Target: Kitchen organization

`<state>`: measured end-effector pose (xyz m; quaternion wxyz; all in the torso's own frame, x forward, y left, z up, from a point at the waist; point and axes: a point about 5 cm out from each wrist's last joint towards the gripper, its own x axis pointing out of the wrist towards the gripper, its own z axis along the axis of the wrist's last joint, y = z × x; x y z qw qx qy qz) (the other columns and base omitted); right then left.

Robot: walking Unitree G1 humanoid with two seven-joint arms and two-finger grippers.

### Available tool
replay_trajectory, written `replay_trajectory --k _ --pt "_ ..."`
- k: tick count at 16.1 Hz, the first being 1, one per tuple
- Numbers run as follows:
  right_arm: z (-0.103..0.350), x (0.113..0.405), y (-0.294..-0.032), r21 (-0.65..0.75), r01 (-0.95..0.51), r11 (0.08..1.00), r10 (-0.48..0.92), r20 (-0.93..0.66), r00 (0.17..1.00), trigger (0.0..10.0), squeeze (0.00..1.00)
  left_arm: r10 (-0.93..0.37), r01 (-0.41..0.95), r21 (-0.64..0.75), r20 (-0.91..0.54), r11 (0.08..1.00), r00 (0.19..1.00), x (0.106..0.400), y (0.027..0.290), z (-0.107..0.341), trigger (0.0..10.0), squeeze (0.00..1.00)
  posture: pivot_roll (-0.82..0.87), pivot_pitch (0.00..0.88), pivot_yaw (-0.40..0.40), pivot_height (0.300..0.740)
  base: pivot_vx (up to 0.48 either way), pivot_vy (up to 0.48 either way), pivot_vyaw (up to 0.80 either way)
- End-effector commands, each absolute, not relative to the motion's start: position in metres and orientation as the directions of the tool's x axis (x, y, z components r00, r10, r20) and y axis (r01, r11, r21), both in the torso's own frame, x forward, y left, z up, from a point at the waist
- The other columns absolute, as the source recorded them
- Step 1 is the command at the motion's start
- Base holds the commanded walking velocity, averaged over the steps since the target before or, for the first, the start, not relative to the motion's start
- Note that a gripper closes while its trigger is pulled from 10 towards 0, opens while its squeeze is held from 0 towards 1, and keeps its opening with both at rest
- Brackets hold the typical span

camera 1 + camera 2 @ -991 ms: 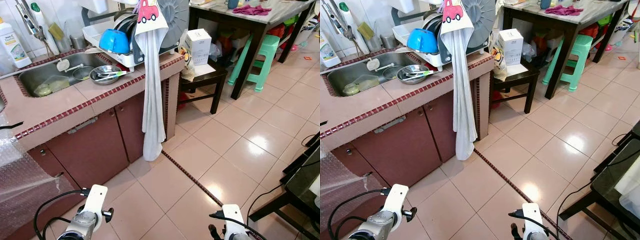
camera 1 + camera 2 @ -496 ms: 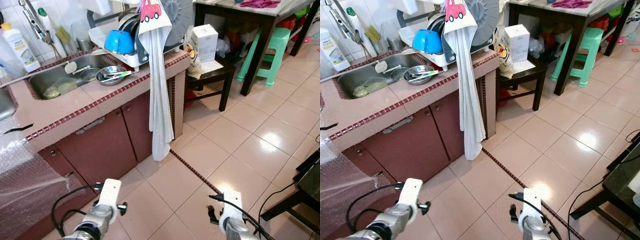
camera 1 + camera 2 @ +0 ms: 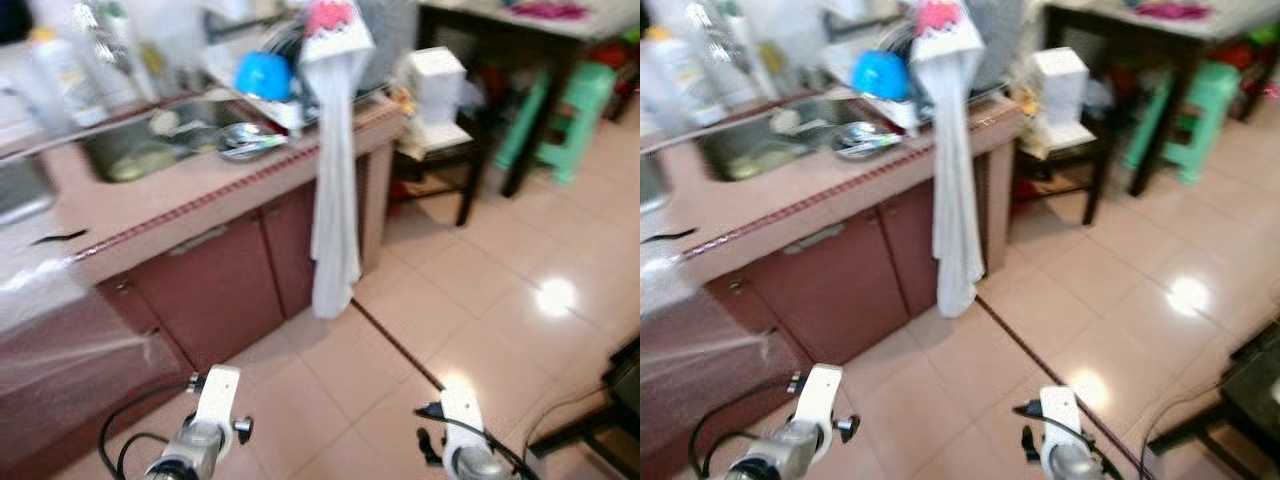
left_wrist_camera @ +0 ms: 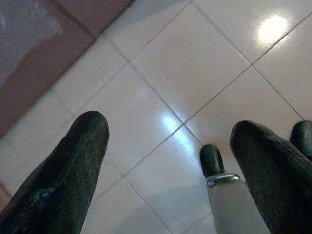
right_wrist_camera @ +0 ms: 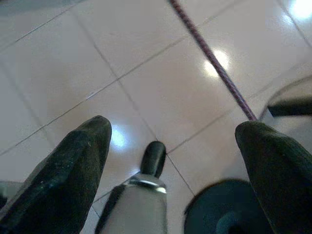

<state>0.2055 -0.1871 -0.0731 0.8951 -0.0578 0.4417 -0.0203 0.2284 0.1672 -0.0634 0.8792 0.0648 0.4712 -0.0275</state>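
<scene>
Low in the blurred frame, the left gripper [image 4: 168,161] and right gripper [image 5: 170,161] hang over the tiled floor [image 3: 480,320], fingers spread wide and holding nothing. Left of centre stands the counter [image 3: 160,200] with a white towel [image 3: 335,190] draped down its front. In the upper left lie the sink [image 3: 140,150], a metal bowl [image 3: 245,143] and a blue bowl [image 3: 262,75].

surface [image 3: 120,205]: pinkish-beige, dark red tiled edge strip
cabinet doors [image 3: 215,290]: maroon
hanging towel [image 3: 335,180]: white, pink top
bowl [image 3: 262,75]: blue
stool [image 3: 560,115]: green
floor [image 3: 480,300]: beige tiles, one dark red line
</scene>
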Motion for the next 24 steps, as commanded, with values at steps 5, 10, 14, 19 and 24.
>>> replay_trajectory --k 5,10,14,19,24 --pt "-0.086 0.182 -0.184 -0.160 -0.112 0.981 -0.072 -0.830 0.554 10.0 0.00 -0.026 0.153 0.076 -0.819 0.985 0.573 0.230 0.170 -0.062 10.0 0.00 -0.04 0.000 0.108 0.740 0.000 0.000 0.80" --pt "-0.087 0.177 -0.186 -0.174 -0.119 0.977 -0.081 -0.832 0.548 10.0 0.00 -0.036 0.201 0.087 -0.841 0.976 0.540 0.221 0.176 -0.067 10.0 0.00 -0.06 0.000 0.124 0.740 0.000 0.000 0.80" --pt "-0.088 0.175 -0.186 -0.182 -0.140 0.973 -0.077 -0.833 0.549 10.0 0.00 -0.042 0.217 0.090 -0.842 0.972 0.539 0.219 0.177 -0.068 10.0 0.00 -0.06 0.000 0.125 0.740 0.000 0.000 0.60" --pt "-0.087 0.178 -0.183 -0.168 -0.149 0.975 -0.059 -0.833 0.550 10.0 0.00 -0.030 0.220 0.104 -0.848 0.970 0.530 0.214 0.182 -0.070 10.0 0.00 -0.05 0.000 0.120 0.740 0.000 0.275 0.00" --pt "-0.086 0.182 -0.177 -0.173 -0.183 0.968 -0.042 -0.828 0.559 10.0 0.00 -0.020 0.218 0.112 -0.850 0.969 0.526 0.212 0.184 -0.071 10.0 0.00 -0.05 0.000 0.121 0.740 0.000 0.458 0.00"
